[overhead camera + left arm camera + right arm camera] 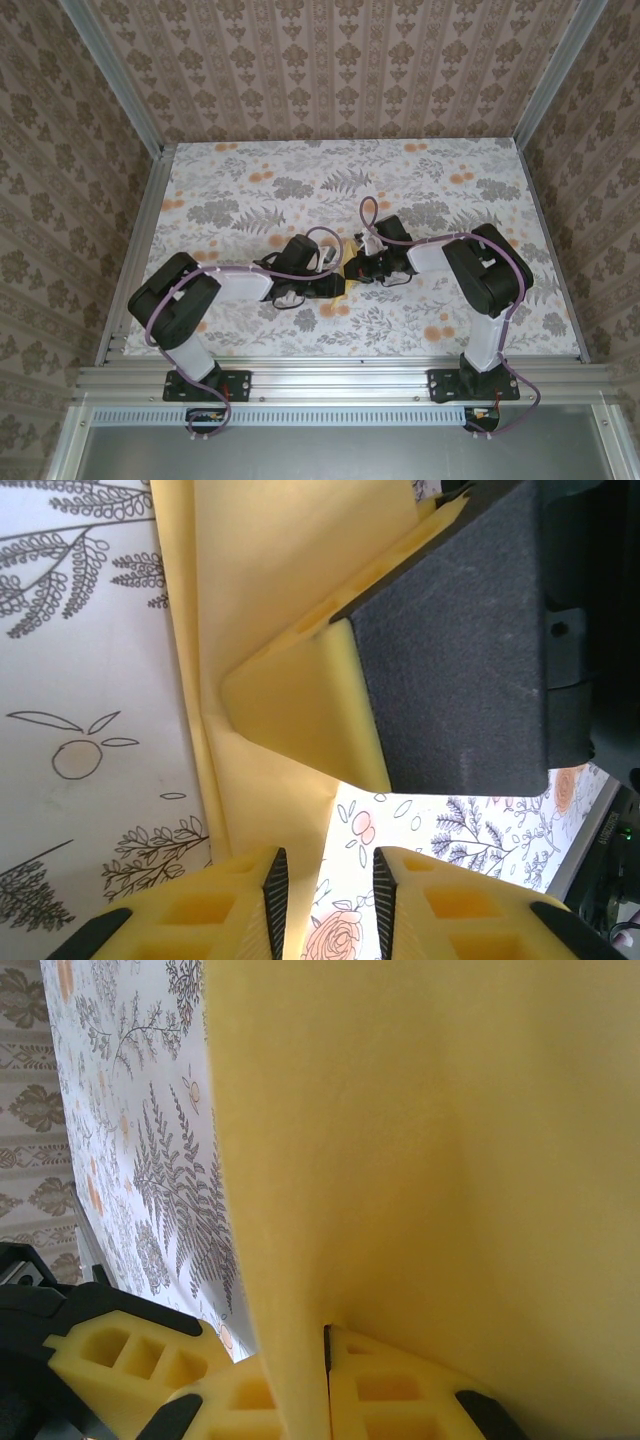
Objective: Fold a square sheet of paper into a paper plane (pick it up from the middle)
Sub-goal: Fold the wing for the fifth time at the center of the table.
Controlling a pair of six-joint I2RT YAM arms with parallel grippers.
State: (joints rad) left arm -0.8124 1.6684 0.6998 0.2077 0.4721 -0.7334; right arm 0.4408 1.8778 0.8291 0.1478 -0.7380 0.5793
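The pale-yellow sheet of paper (270, 580) is folded and lifted off the table, with creases running along it. In the top view a small bit of the paper (349, 259) peeks out between both wrists at mid-table. My right gripper (325, 1365) is shut on the paper's (430, 1140) lower fold, which hides most of that view. In the left wrist view the right gripper's finger (300, 705) presses against the sheet. My left gripper (325, 895) is open just below, its left pad touching the paper's edge. The left gripper (336, 286) and right gripper (356, 268) almost meet.
A floral tablecloth (250, 190) covers the table. Aluminium rails (340, 378) run along the near edge, and more rails (135, 240) stand at the sides. Patterned walls (330, 70) close in the back and sides. Purple cables (370, 215) loop above the wrists.
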